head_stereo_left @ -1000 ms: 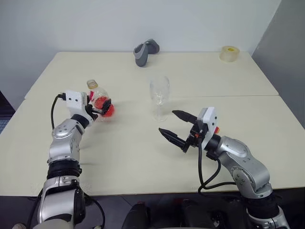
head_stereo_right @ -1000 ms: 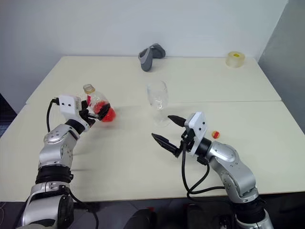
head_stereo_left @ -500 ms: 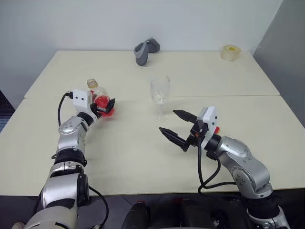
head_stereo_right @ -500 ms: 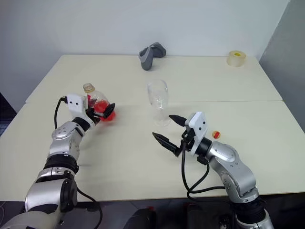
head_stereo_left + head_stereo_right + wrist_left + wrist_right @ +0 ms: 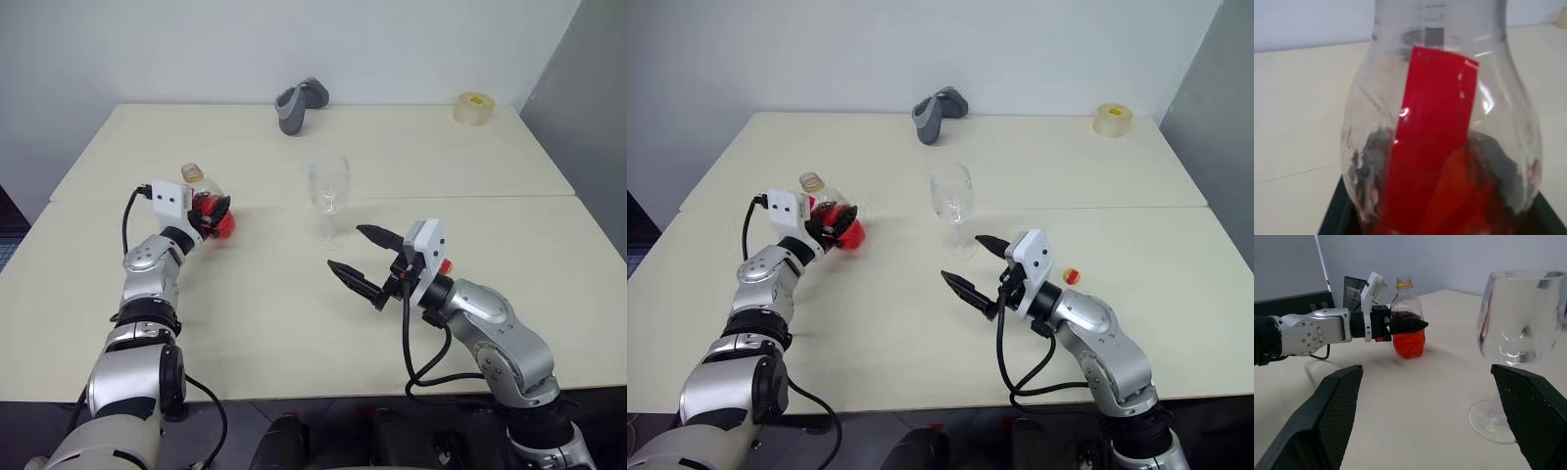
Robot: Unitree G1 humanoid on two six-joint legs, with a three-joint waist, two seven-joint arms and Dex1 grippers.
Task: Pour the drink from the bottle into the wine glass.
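The bottle (image 5: 1407,317) stands upright on the left side of the table (image 5: 294,323), red drink (image 5: 1409,343) pooled in its lower body, and the left gripper (image 5: 211,211) is pinched on its rounded middle (the black fingers (image 5: 1409,324) wrap the body just above the liquid). Well to its right stands the wine glass (image 5: 328,201), upright and clear. In front of the glass, the right gripper (image 5: 361,257) hovers with its fingers spread wide, holding nothing. At the table's far edge lie a grey object (image 5: 299,105) and a roll of tape (image 5: 473,108).
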